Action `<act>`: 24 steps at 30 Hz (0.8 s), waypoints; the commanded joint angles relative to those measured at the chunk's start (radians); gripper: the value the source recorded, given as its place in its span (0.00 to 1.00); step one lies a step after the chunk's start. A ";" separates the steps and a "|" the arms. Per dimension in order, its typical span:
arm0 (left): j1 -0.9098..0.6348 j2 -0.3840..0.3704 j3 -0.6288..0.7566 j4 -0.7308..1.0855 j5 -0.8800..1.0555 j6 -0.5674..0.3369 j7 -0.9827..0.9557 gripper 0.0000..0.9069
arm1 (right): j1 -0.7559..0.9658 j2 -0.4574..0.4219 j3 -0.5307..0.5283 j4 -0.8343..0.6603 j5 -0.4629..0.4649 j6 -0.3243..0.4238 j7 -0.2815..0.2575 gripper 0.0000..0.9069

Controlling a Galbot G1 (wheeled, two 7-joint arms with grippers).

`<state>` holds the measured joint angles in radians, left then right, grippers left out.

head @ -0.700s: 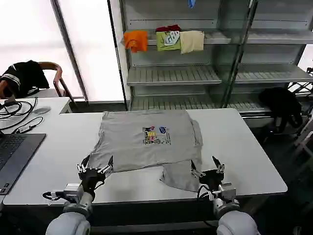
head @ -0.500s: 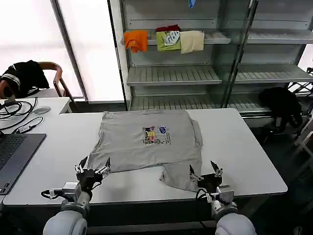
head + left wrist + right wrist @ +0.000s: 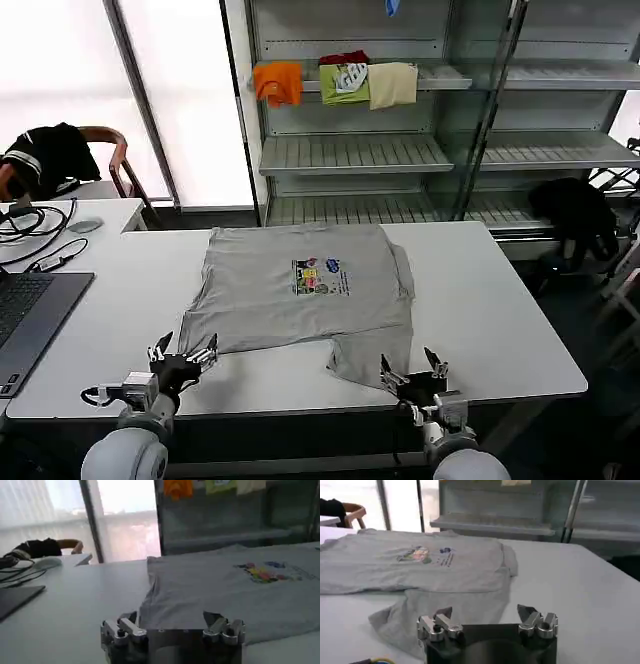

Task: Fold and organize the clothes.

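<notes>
- Light grey short-sleeved shirt (image 3: 300, 290): lies flat on the white table (image 3: 510, 320), multicolour chest print (image 3: 318, 276) facing up.
- State: partly folded, one sleeve doubled over; a rumpled flap (image 3: 372, 358) trails toward the near table edge.

White table (image 3: 500, 300) in front; grey metal shelves (image 3: 400, 150) behind; bright window (image 3: 60, 70) and chair (image 3: 110, 150) far left.
</notes>
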<state>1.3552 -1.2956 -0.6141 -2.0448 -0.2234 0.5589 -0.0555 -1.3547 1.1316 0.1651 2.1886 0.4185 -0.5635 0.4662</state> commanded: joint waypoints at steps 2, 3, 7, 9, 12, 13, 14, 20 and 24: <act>-0.008 0.026 -0.029 0.055 -0.060 0.008 0.004 1.00 | -0.002 0.003 -0.012 0.003 0.007 -0.014 0.021 1.00; -0.008 0.028 -0.031 0.058 -0.063 0.008 0.004 1.00 | -0.002 0.005 -0.014 0.002 0.007 -0.014 0.023 1.00; -0.011 0.032 -0.041 0.073 -0.084 0.008 0.005 1.00 | -0.002 0.009 -0.022 -0.001 0.005 -0.014 0.035 1.00; -0.012 0.032 -0.041 0.079 -0.089 0.008 0.005 1.00 | -0.004 0.009 -0.025 -0.003 0.005 -0.014 0.035 1.00; -0.013 0.030 -0.040 0.090 -0.088 0.006 0.005 1.00 | -0.007 0.010 -0.032 -0.005 0.007 -0.014 0.035 1.00; -0.012 0.028 -0.039 0.091 -0.088 0.004 0.005 1.00 | -0.008 0.013 -0.034 -0.009 0.008 -0.014 0.035 1.00; -0.012 0.028 -0.038 0.092 -0.088 0.004 0.005 1.00 | -0.008 0.013 -0.034 -0.009 0.008 -0.014 0.035 1.00; -0.008 0.027 -0.036 0.091 -0.087 0.004 0.005 1.00 | -0.007 0.019 -0.039 -0.023 0.014 -0.014 0.037 1.00; -0.004 0.026 -0.034 0.090 -0.086 0.004 0.005 1.00 | -0.008 0.018 -0.038 -0.031 0.024 -0.011 0.036 1.00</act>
<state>1.3490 -1.2714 -0.6477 -1.9635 -0.3007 0.5625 -0.0508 -1.3633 1.1488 0.1299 2.1597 0.4397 -0.5716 0.4994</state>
